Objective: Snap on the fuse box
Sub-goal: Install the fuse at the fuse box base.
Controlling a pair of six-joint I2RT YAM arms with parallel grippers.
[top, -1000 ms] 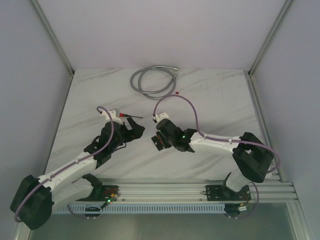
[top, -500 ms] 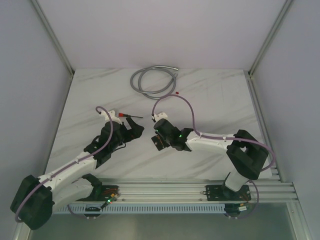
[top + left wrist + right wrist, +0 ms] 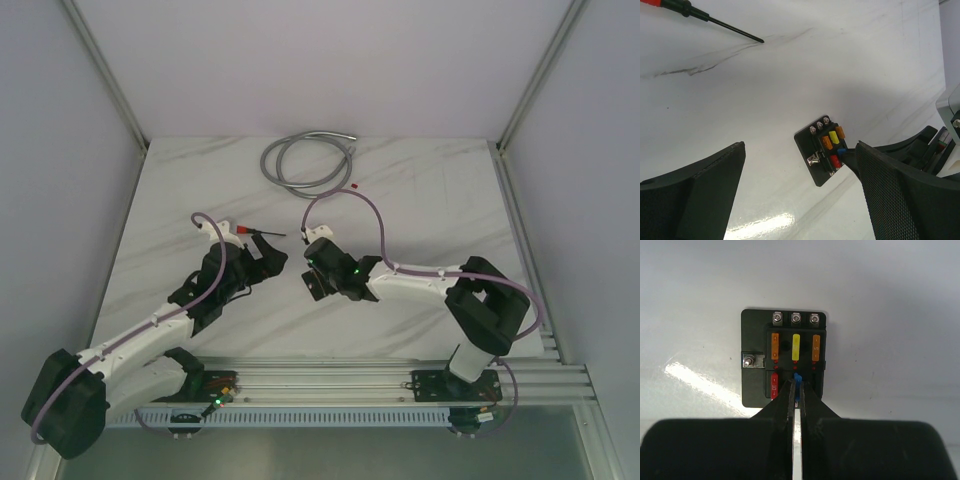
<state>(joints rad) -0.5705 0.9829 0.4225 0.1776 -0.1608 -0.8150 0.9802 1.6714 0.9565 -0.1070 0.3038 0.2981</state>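
Currently fuse box (image 3: 784,360) lies flat on tabletop (image 3: 450,200), between the arms. Right pincer (image 3: 797,390) pinched tight on blue fuse (image 3: 797,376) in box's 6 o'clock row, middle slot. Left pincer (image 3: 800,155) spread wide, holding nothing, box just beside its right finger. Screwdriver (image 3: 700,12) at 11 o'clock, left wrist view.

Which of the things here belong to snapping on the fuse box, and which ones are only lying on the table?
For the job:
fuse box
blue fuse, pinched by the right gripper
left gripper, open near the box

Lying about:
red-handled screwdriver
grey coiled cable
small red piece
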